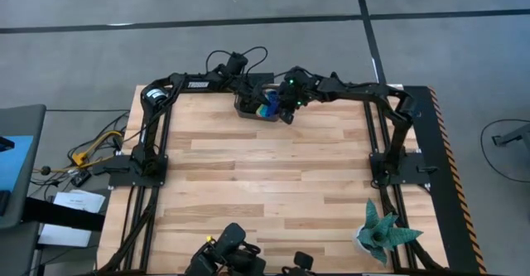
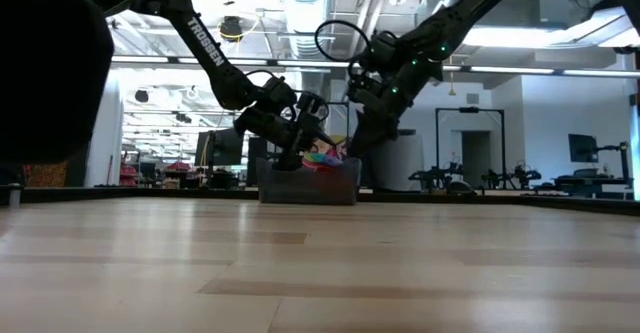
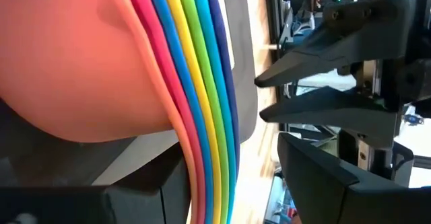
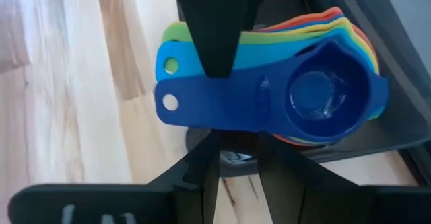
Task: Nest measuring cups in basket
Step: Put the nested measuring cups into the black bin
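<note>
Nesting glossy scoop-shaped measuring cups (image 4: 289, 96), rainbow-edged.

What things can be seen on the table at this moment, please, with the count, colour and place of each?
measuring cups: one nested stack, rainbow colours, dark blue on top, in the basket with handles past its rim
basket: one, dark grey, far edge of the table
plant-like object: one, teal, near right corner
table: one, light wood
left gripper: one, dark, at the basket, fingers either side of the stack
right gripper: one, dark, fingers part open and empty, short of the stack
</note>
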Controlling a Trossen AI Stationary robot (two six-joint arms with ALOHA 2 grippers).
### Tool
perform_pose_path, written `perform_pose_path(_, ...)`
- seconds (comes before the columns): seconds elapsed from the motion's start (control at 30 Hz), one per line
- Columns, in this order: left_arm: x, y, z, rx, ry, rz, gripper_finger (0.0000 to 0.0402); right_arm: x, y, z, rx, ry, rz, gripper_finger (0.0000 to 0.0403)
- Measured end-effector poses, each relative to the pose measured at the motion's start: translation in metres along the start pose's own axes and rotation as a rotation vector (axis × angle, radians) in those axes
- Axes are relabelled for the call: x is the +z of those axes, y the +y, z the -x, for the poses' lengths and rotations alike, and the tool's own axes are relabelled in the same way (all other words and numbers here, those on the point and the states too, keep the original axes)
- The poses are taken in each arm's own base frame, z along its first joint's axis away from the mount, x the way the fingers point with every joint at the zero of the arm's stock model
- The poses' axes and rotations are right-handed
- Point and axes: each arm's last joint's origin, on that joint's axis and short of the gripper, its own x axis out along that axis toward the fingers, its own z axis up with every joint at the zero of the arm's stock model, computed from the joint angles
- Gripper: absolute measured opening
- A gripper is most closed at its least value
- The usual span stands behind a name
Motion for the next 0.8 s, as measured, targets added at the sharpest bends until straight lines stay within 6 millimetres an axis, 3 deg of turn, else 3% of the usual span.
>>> perform_pose_path(0.33, 0.0008, 0.0005, -0.0009, 0.037, -0.041, 0.005, 0.0195, -0.0007, 0.0015, -0.0004, 0.003, 0.007, 0.120, 0.0122)
perform_pose_path(0.57, 0.0019, 0.0010, -0.0009, 0.059, -0.079, 0.107, 0.0195, 0.0014, 0.0013, -0.0005, -0.002, -0.015, 0.191, 0.0123)
perform_pose_path(0.8, 0.0034, -0.0001, -0.0002, 0.048, -0.087, 0.122, 0.0195, 0.0009, 0.0016, -0.0006, 0.000, -0.010, 0.193, 0.0123)
